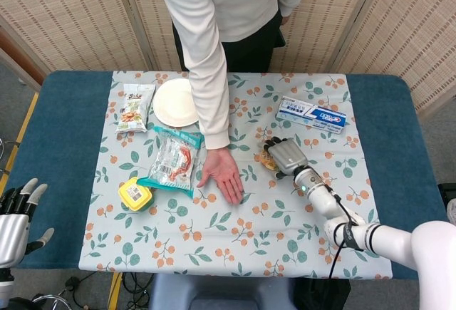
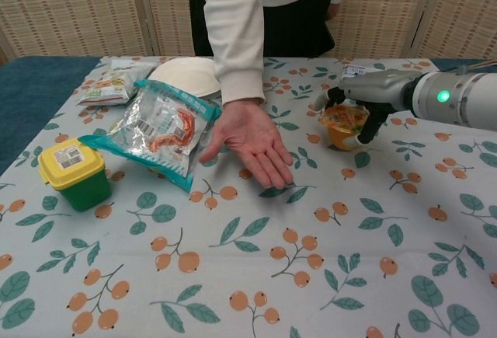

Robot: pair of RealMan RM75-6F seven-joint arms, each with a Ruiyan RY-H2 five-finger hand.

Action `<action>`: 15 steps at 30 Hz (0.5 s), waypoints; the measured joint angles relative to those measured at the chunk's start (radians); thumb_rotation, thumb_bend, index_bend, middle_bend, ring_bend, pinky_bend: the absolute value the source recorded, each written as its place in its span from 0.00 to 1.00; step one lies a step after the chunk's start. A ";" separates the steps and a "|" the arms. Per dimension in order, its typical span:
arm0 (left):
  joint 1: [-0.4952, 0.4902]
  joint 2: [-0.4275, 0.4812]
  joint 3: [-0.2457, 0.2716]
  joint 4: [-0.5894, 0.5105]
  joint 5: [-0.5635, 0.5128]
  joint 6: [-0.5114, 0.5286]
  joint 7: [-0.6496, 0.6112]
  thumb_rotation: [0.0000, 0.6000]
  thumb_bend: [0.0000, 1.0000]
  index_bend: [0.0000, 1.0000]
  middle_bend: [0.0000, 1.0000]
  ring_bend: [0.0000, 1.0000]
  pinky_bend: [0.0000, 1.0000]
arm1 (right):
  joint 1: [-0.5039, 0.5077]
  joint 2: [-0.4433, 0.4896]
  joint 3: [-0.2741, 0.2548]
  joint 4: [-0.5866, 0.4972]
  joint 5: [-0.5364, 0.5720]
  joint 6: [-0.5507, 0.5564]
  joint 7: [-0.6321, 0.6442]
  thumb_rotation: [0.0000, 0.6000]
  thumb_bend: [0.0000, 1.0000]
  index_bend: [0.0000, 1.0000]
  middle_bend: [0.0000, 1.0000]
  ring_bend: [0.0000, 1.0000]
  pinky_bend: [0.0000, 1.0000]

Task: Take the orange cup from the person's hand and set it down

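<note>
The orange cup (image 2: pixel 342 126) stands low on the flowered tablecloth (image 2: pixel 256 276), to the right of the person's hand (image 2: pixel 252 140), and looks to touch the cloth. My right hand (image 2: pixel 359 106) grips the cup from above and from the right, with fingers wrapped around its rim. In the head view the cup (image 1: pixel 268 160) peeks out left of my right hand (image 1: pixel 284 157). The person's hand (image 1: pixel 226 175) lies palm up and empty. My left hand (image 1: pixel 16 214) hangs over the table's near left corner, fingers spread, holding nothing.
A toothpaste box (image 1: pixel 311 114) lies behind the cup. A white plate (image 2: pixel 190 74), a clear snack bag (image 2: pixel 159 132), a yellow-lidded green tub (image 2: pixel 74 171) and a small snack packet (image 2: pixel 112 81) fill the left side. The person stands at the far edge.
</note>
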 measured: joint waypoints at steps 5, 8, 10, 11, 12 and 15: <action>-0.004 -0.002 -0.002 0.000 0.005 -0.003 -0.001 1.00 0.18 0.11 0.03 0.11 0.10 | -0.012 0.039 0.003 -0.070 0.002 0.030 -0.007 1.00 0.32 0.00 0.00 0.00 0.10; -0.008 -0.003 -0.003 0.001 0.008 -0.005 -0.002 1.00 0.18 0.11 0.03 0.11 0.10 | -0.033 0.087 0.006 -0.135 -0.011 0.074 -0.005 1.00 0.32 0.00 0.03 0.00 0.10; -0.010 -0.003 -0.004 0.003 0.006 -0.009 -0.002 1.00 0.18 0.11 0.03 0.11 0.10 | -0.056 0.125 0.008 -0.183 -0.027 0.122 0.001 1.00 0.32 0.00 0.10 0.00 0.11; -0.012 -0.003 -0.005 0.004 0.005 -0.012 -0.002 1.00 0.18 0.11 0.03 0.11 0.10 | -0.069 0.141 0.008 -0.202 -0.036 0.146 0.005 1.00 0.32 0.02 0.13 0.02 0.12; -0.015 -0.003 -0.006 0.005 0.004 -0.016 -0.002 1.00 0.18 0.11 0.03 0.11 0.10 | -0.087 0.161 0.008 -0.226 -0.052 0.180 0.011 1.00 0.32 0.03 0.15 0.03 0.13; -0.021 -0.007 -0.011 0.007 0.001 -0.022 -0.003 1.00 0.18 0.11 0.03 0.11 0.10 | -0.143 0.210 0.000 -0.279 -0.106 0.276 0.030 1.00 0.32 0.10 0.21 0.07 0.17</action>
